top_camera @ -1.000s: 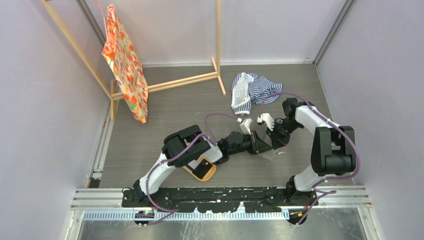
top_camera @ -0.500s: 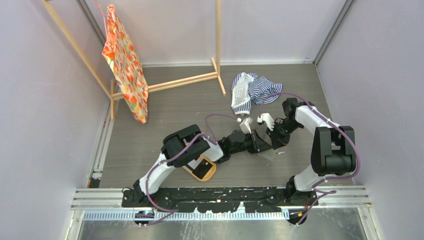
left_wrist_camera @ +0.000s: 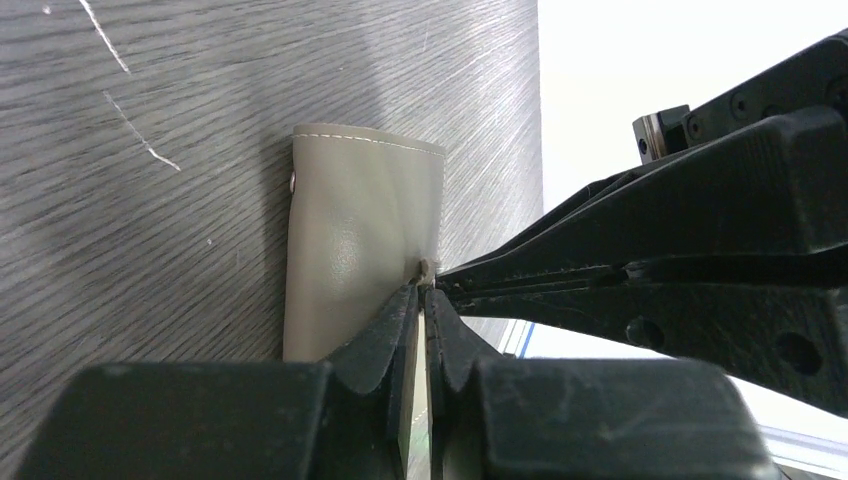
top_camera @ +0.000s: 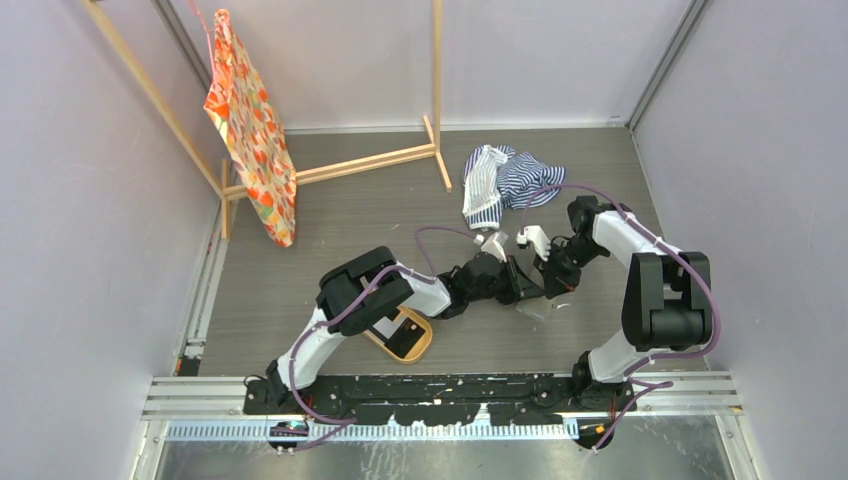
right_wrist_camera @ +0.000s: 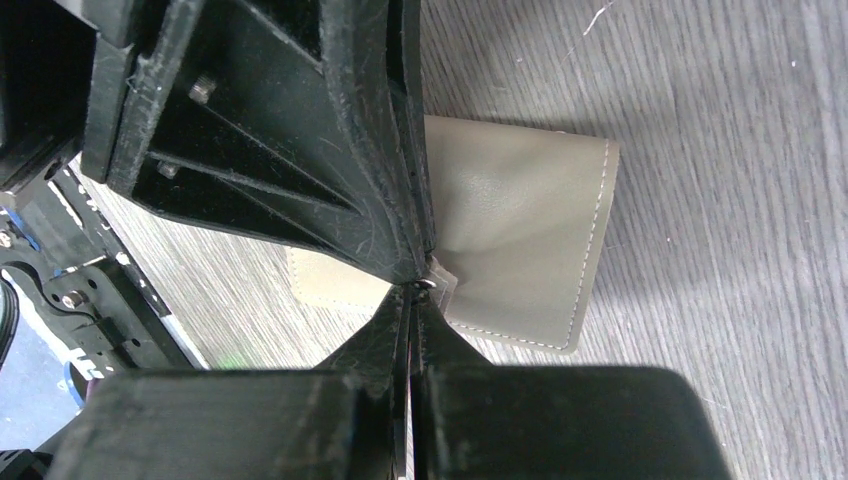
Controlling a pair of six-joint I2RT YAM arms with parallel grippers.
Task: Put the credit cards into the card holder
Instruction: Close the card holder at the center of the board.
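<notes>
Left wrist, holder: the card holder [left_wrist_camera: 350, 250] lies folded and flat on the table [left_wrist_camera: 150, 150], its stitched edge away from me.
Left wrist, jaws: my left gripper [left_wrist_camera: 424, 303] is narrow, with a pale strip of the flap between its tips, right at the snap stud [left_wrist_camera: 424, 268]. The right gripper [left_wrist_camera: 442, 283] points in from the right to the same spot.
Right wrist, jaws: the right jaws are pressed together at the stud tab. I cannot tell whether they pinch any leather.
Top, place: both grippers meet mid-table over the holder. The oval tray [top_camera: 427, 345] sits well apart by my left arm, with perhaps a black card [top_camera: 403, 336] in it.
Handling: I judge the holder light, soft and apt to slide. I would take it by the flap edge near the stud and pin the body with the other arm.
</notes>
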